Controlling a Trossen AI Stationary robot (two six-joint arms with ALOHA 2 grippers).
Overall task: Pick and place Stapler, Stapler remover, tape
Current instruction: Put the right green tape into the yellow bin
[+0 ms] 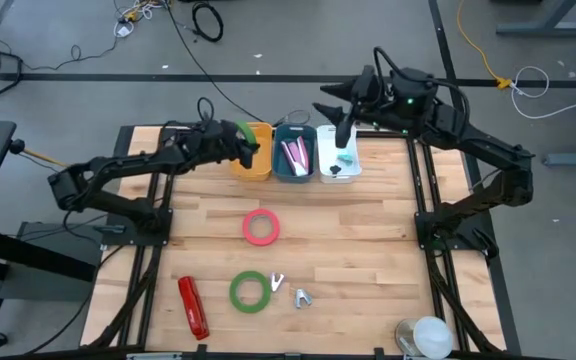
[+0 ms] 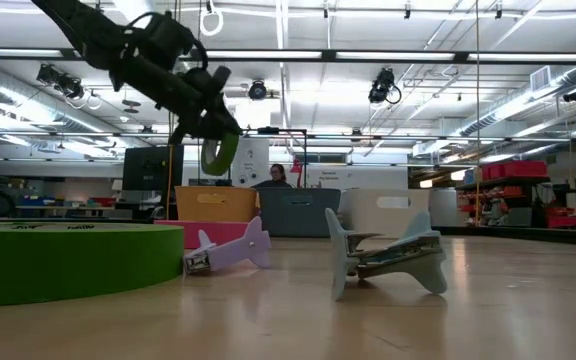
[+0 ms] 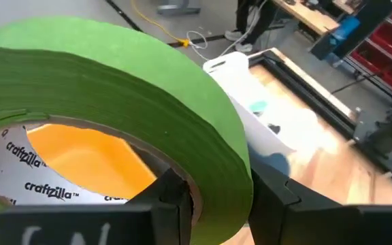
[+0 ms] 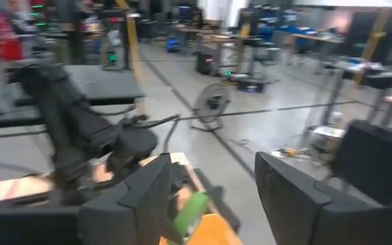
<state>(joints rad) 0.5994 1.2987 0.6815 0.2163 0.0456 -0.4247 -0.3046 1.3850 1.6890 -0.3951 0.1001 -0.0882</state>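
Note:
My left gripper point(image 1: 246, 142) hangs over the orange bin point(image 1: 254, 160) at the table's far side, shut on a green tape roll point(image 3: 114, 88). My right gripper point(image 4: 213, 167) stands open and holds nothing, high over the white bin point(image 1: 337, 160). A pinkish-red tape roll point(image 1: 261, 227) lies flat mid-table. A second green roll point(image 1: 250, 291) lies flat near the front. The red stapler point(image 1: 193, 307) lies at the front left. Two staple removers point(image 1: 277, 283) point(image 1: 302, 297) lie beside the green roll; in the low view the purple one point(image 2: 233, 250) and the grey one point(image 2: 388, 258) show. My left gripper pinches the green roll's wall point(image 3: 223, 170), with one finger point(image 3: 172, 194) inside the open centre and the other point(image 3: 281, 197) outside. The roll is lifted clear and hangs on edge, tilted, below the fingers point(image 2: 218, 150) above the orange bin.
Three bins stand in a row at the far edge: orange, blue point(image 1: 295, 165) with pink things inside, and white with small dark and teal items. A white round object point(image 1: 430, 335) sits at the front right corner. Bare wood lies between the bins and the pinkish-red roll.

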